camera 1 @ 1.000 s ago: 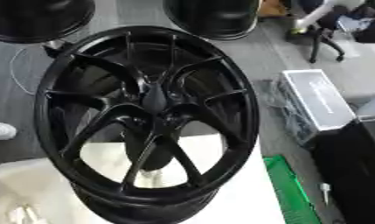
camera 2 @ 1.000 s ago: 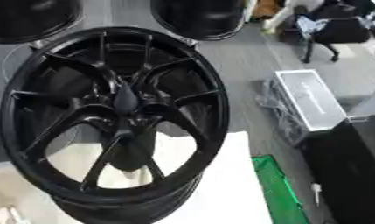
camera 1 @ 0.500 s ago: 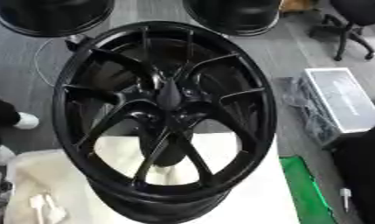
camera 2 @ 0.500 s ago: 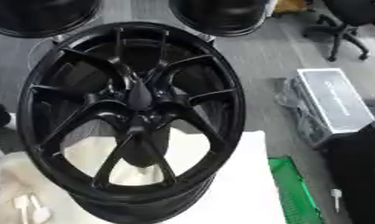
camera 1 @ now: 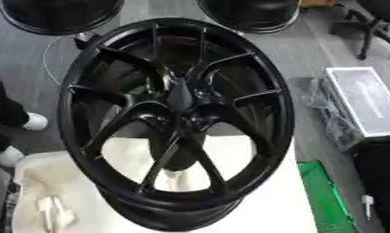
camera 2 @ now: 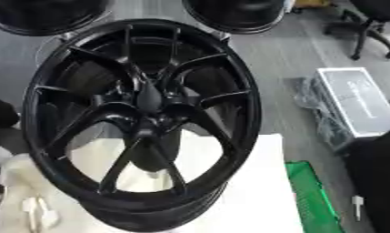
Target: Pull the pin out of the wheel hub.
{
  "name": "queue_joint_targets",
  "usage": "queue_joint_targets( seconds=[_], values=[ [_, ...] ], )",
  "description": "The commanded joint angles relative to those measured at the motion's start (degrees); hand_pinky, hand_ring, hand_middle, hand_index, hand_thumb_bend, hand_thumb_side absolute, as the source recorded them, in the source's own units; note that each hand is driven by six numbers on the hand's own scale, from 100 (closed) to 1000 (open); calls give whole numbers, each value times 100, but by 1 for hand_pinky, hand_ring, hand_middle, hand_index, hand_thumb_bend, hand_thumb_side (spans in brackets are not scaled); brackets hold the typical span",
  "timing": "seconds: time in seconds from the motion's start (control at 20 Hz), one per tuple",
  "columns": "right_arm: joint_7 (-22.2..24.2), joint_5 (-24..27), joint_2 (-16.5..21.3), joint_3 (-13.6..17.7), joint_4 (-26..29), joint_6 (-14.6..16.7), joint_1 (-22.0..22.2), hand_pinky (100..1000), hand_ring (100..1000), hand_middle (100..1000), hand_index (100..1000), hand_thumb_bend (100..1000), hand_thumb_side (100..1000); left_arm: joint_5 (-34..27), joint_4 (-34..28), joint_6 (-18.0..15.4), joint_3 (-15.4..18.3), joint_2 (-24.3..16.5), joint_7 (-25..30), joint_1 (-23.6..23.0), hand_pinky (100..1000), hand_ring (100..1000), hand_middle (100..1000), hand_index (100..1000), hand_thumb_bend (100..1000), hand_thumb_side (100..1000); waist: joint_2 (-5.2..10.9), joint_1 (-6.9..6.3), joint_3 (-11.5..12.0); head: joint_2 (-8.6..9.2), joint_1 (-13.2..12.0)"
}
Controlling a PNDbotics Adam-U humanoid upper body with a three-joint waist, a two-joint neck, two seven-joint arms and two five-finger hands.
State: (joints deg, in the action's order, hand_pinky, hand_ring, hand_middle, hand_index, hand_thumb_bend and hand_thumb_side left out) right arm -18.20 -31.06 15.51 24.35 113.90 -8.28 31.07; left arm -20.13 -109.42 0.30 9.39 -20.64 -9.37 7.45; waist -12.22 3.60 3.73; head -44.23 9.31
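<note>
We see the black wheel (camera 1: 175, 123) lying on the white surface (camera 2: 261, 200), its rim overhanging the far edge. A dark tapered pin (camera 1: 180, 94) stands at the hub. Neither hand appears in either view, so we cannot tell their state.
</note>
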Motion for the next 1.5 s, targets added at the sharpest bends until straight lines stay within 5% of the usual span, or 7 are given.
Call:
queue_joint_targets(
  seconds=[0.05,0.65,0.85,0.9,1.1,1.35,1.5],
  values=[
    [221,-419,-177,96,69,-339,-14,896,975,882,928,100,254,33,-53,-24,49,-101,6,40,489,664,601,759,176,948,41,-31,-35,11,-64],
    [561,-309,-369,39,69,-507,61,892,984,912,977,100,223,30,-34,55,7,-58,46,37,490,666,602,759,195,972,131,44,-170,11,-98],
    [341,-108,-431,45,69,-509,10,841,941,864,963,100,135,26,-45,59,16,-64,35,27,489,666,602,758,184,949,154,59,-162,11,-87],
    [186,75,-463,28,69,-458,-12,819,921,845,945,100,155,26,-45,60,20,-65,31,21,489,666,602,758,185,950,158,64,-165,11,-86],
    [-691,1301,-654,-19,69,-278,-117,710,819,754,880,100,587,29,-38,71,19,-61,31,6,489,667,603,758,184,948,186,71,-177,11,-58],
    [-1087,2530,-876,-183,-91,-60,-291,691,777,783,905,100,768,12,-28,64,19,-68,29,4,488,668,604,753,181,950,216,52,-196,73,-33],
    [-1253,2875,-895,-159,-499,196,-449,689,785,787,898,100,797,16,25,57,25,-81,10,22,485,674,625,755,176,951,233,25,-204,133,-28]
  ],
)
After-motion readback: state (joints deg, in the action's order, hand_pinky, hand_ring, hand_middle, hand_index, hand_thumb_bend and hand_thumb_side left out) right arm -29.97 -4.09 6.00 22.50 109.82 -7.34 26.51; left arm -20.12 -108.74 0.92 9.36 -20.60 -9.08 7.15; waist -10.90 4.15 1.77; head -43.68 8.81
